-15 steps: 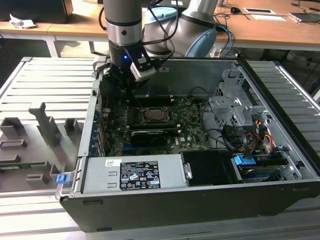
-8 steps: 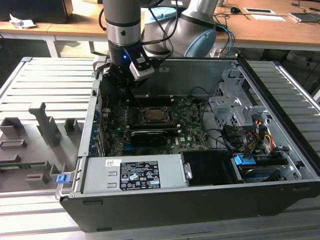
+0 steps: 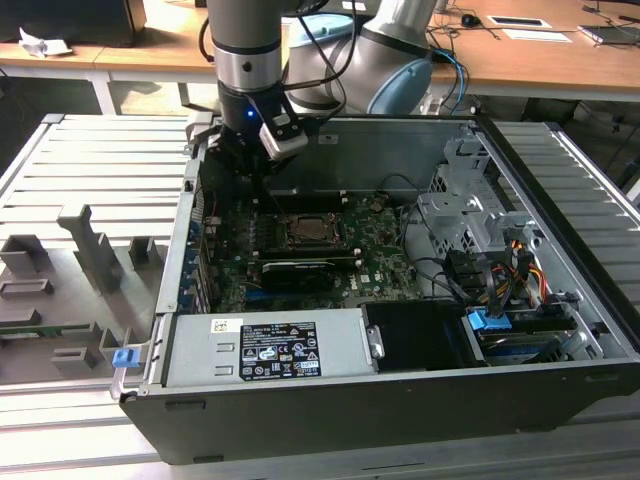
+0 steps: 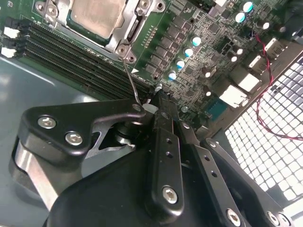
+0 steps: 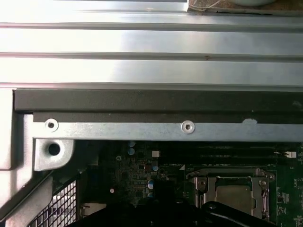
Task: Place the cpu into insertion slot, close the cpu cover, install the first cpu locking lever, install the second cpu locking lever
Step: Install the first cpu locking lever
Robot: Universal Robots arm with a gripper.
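So the chip [image 4: 97, 14] is sitting in the socket [image 3: 305, 246], and the cover [image 4: 124, 28] is down flat over it, with the chip's top showing through the cut-out.

Count-wise: one chip, one socket, one cover, and one locking lever [image 4: 130, 75] that can actually be picked out. A second lever can't be made out. The one that shows is a thin wire standing up off a corner of the socket, not latched down.

The claw [image 4: 147, 108] is just beside the socket, pinched almost fully together, and it looks to have the hooked end of that lever between its tips.

Handling guess: the wire is probably stiff, springy and smooth enough to slip. That makes the bent handle end the sensible spot to hold, not the straight shank. The chip is light and fragile, an edges-only sort of thing, but it's tucked under the cover. The cover is thin sheet metal and would likely bend if forced.
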